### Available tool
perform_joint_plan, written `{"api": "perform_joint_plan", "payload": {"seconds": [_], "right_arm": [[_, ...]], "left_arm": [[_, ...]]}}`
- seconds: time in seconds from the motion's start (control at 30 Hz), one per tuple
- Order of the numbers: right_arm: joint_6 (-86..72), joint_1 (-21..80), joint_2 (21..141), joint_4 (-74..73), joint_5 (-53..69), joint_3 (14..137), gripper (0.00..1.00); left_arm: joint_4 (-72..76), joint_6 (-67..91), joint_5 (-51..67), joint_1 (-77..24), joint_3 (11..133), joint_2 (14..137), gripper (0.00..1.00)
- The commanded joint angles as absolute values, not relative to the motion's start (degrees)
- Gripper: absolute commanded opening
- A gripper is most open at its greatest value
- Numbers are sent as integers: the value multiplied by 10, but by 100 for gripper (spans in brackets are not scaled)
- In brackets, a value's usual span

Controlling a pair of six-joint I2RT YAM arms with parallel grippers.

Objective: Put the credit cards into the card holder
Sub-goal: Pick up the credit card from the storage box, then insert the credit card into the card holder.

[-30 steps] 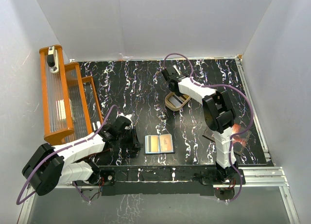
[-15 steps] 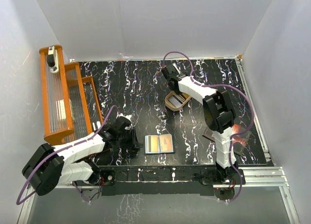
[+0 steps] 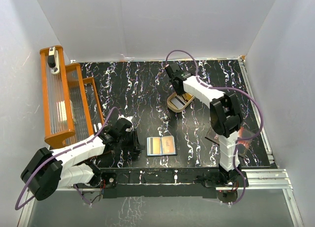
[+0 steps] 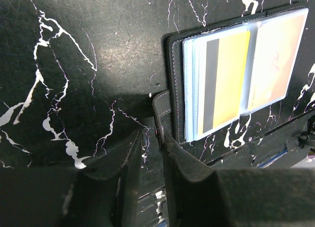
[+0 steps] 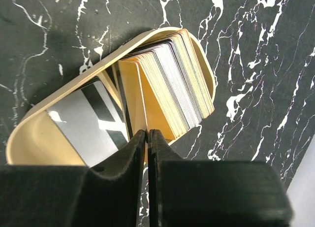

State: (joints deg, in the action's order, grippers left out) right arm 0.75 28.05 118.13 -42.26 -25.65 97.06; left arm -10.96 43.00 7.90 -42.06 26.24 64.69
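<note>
On the black marbled table (image 3: 142,89), a gold card (image 5: 132,94), judged light, stiff and slick, is pinched edge-on by the near-closed right gripper (image 5: 146,134).

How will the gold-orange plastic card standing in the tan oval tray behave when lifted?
Probably stiff: the gold-orange plastic card stands on edge, unbent, in the tan oval tray. Likely slippery: its face looks smooth and the right gripper pinches only its thin edge, so it could pivot or slide out.
</note>
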Motion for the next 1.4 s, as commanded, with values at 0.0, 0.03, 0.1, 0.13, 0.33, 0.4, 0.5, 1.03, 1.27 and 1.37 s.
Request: {"api": "perform_joint_plan", "payload": {"seconds": [0.0,0.03,0.1,0.13,0.33,0.4,0.5,1.03,1.27,1.37], "right_arm": [[-16,275,1127,-411,-225,971,0],[-18,275,1124,-412,-219,968,0],[-24,275,1117,-413,-213,963,0],[-27,275,1115,-415,-211,961,0],[-49,275,1095,-437,-200,956,0],[-58,275,1083,-438,-191,948,0],[-72,275,1061,-442,-169,934,0],[-175,277,849,-417,8,795,0],[-303,282,700,-305,172,636,0],[-345,283,639,-257,212,582,0]], "left_arm": [[-136,423,66,-419,288,624,23],[-138,424,65,-419,289,622,24],[-142,427,63,-419,290,615,27],[-144,428,62,-419,291,611,29],[-167,436,54,-418,302,591,40],[-174,438,53,-419,310,584,42],[-182,444,55,-419,329,577,46],[-116,533,130,-418,388,543,58],[-2,636,143,-419,363,508,56],[26,660,144,-419,359,506,55]]}}
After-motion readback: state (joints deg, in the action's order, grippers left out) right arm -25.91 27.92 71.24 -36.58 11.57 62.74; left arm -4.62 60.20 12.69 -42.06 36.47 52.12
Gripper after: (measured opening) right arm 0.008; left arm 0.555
